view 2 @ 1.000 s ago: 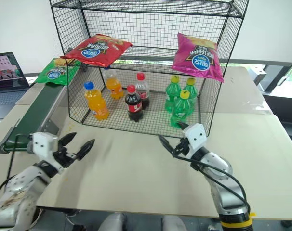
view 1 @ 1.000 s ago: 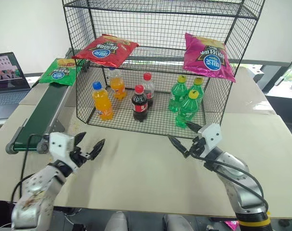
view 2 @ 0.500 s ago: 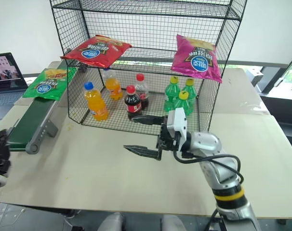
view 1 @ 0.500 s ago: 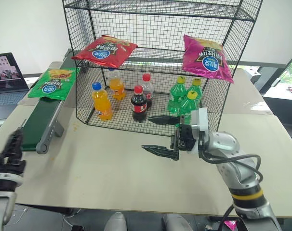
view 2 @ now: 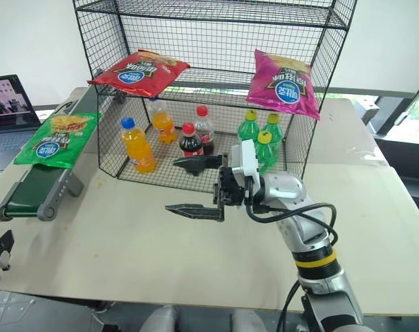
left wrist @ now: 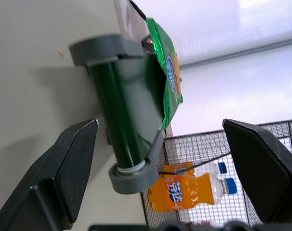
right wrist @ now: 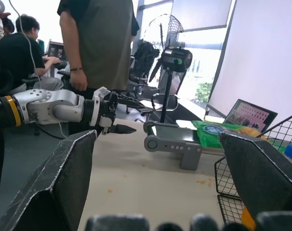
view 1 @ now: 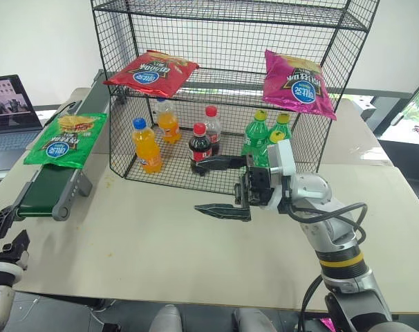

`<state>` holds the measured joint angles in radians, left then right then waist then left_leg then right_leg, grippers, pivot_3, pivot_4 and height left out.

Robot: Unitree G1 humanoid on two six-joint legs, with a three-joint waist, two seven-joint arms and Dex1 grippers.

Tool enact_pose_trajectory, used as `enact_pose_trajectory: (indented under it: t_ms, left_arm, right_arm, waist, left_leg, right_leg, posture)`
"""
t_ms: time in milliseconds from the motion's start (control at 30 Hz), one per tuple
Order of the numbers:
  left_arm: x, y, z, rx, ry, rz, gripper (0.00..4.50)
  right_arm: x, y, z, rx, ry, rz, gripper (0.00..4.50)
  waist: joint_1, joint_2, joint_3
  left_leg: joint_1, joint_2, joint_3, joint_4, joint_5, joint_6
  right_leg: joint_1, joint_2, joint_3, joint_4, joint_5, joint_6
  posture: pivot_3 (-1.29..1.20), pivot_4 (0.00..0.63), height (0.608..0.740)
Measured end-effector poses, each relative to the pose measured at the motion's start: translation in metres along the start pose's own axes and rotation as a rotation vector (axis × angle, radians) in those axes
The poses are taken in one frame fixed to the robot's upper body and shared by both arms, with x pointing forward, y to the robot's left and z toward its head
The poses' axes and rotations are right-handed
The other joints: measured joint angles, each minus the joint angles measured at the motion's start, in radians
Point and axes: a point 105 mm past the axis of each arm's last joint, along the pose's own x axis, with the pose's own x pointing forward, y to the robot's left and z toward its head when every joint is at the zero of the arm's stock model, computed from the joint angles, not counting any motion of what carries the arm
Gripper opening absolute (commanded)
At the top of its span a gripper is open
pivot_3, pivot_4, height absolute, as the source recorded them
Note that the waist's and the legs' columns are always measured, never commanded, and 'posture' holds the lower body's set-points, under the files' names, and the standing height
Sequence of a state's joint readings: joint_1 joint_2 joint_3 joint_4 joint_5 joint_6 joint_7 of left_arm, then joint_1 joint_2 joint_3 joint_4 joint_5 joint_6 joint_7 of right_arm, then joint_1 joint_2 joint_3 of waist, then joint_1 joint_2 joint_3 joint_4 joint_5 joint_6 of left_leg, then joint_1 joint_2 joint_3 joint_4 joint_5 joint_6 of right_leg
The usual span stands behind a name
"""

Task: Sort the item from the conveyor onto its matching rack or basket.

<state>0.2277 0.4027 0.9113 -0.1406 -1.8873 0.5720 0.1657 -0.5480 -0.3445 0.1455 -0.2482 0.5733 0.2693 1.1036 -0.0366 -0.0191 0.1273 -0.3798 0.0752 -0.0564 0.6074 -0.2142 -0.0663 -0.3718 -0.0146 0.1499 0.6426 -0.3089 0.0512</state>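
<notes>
left pincer [view 1: 5, 235] spread, low beside the conveyor's [view 1: 47, 190] near end | green crisp bag [view 1: 64, 131] lies flat on the conveyor, unheld | right pincer [view 1: 220, 187] spread wide, well right of the conveyor | tip: pinch a bag edge lightly, lift flat toward rack shelf [view 1: 223, 76]

Office-lab: laptop [view 1: 12, 114], desk workers [right wrist: 20, 53], fan [right wrist: 172, 60].
</notes>
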Motion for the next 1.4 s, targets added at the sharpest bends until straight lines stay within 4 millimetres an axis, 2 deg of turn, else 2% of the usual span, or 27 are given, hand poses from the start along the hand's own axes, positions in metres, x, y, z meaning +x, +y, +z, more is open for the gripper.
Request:
enact_pose_trajectory:
  t_ms: [867,967,1233,1267,1400]
  left_arm:
    - [0.008,-0.001,0.002,0.040,0.017,-0.012,4.42]
    - [0.009,0.000,0.004,0.057,-0.001,-0.004,3.60]
    - [0.012,0.000,0.006,0.067,-0.005,-0.009,0.27]
    - [0.013,-0.002,0.007,0.069,-0.005,-0.015,0.02]
    - [0.017,-0.008,0.005,0.070,-0.002,-0.036,0.02]
  right_arm:
    - [0.002,0.001,0.008,-0.040,-0.006,-0.010,4.50]
    - [0.002,0.000,0.008,-0.041,-0.001,-0.009,4.50]
    - [0.001,0.000,0.008,-0.042,0.001,-0.019,4.50]
    - [0.001,-0.001,0.008,-0.042,0.001,-0.021,4.50]
    - [0.001,-0.001,0.008,-0.040,0.001,-0.043,4.50]
  waist:
    - [-0.003,0.000,0.000]
    - [-0.002,0.000,0.000]
    - [-0.003,0.000,0.000]
    - [-0.003,0.000,0.000]
    - [-0.002,0.000,0.000]
  left_leg:
    - [-0.002,0.000,0.000,-0.002,0.000,0.000]
    - [-0.002,0.000,0.000,-0.002,0.000,0.000]
    - [-0.003,0.000,0.000,-0.002,0.000,0.000]
    - [-0.004,0.000,0.000,-0.002,0.000,0.000]
    - [-0.004,0.000,0.000,-0.002,0.000,0.000]
  right_leg:
    - [-0.002,0.000,0.000,-0.001,-0.001,-0.001]
    - [-0.003,0.000,0.000,-0.001,-0.001,-0.001]
    - [-0.005,0.000,0.000,-0.001,-0.001,-0.001]
    - [-0.005,0.000,0.000,-0.001,-0.001,-0.001]
    - [-0.005,0.000,0.000,-0.001,-0.001,-0.001]
  posture:
    - [0.00,0.150,0.740]
    - [0.00,0.150,0.740]
    - [0.00,0.150,0.740]
    - [0.00,0.150,0.740]
    - [0.00,0.150,0.740]
